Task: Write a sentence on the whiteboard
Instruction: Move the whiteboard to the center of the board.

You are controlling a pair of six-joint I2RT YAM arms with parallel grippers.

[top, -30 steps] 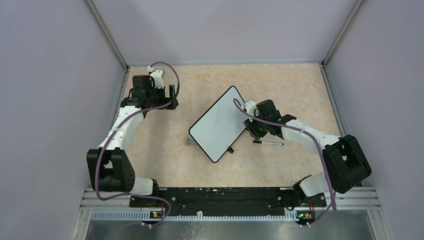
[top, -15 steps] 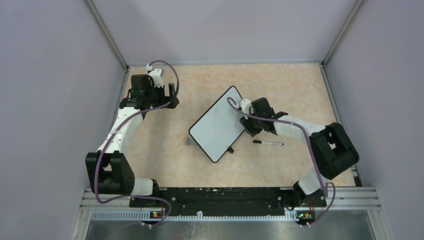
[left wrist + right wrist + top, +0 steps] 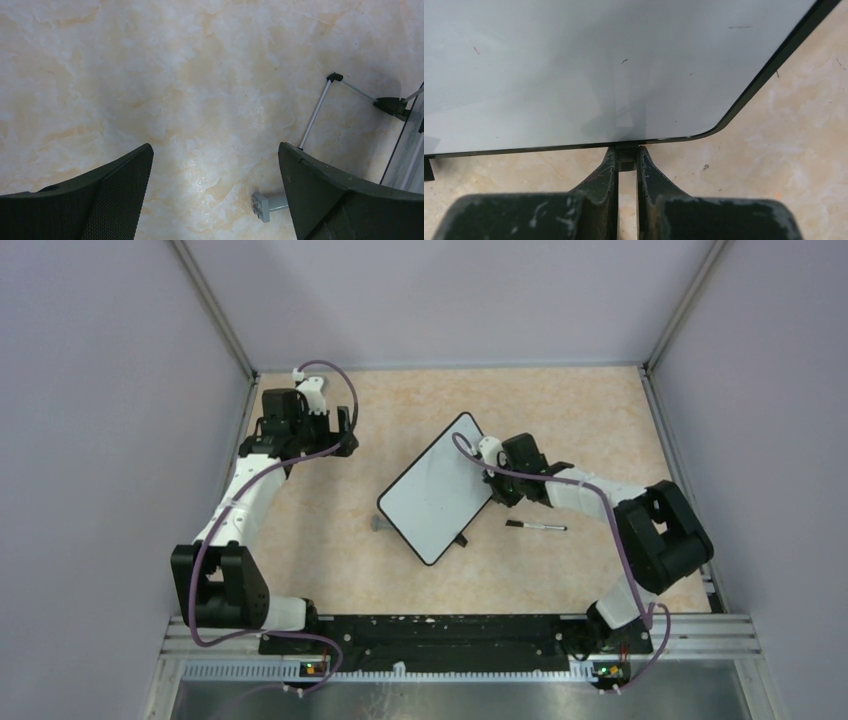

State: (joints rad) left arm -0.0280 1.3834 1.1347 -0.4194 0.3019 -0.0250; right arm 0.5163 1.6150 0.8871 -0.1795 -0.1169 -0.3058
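Nothing is written yet: the whiteboard (image 3: 437,488) sits blank in the middle of the table (image 3: 200,75), and a marker (image 3: 535,526) lies loose near its right edge. The right jaws are nearly together at the board's rim, apparently pinching a small black tab there. The left jaws gape wide, well apart from it.

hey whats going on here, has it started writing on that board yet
Not yet: the whiteboard is blank. The right gripper is pinched on the board's edge, apparently to hold or shift it. A marker lies on the table just right of the board, with nothing gripping it. The left gripper hangs open over the table's left side, holding nothing.
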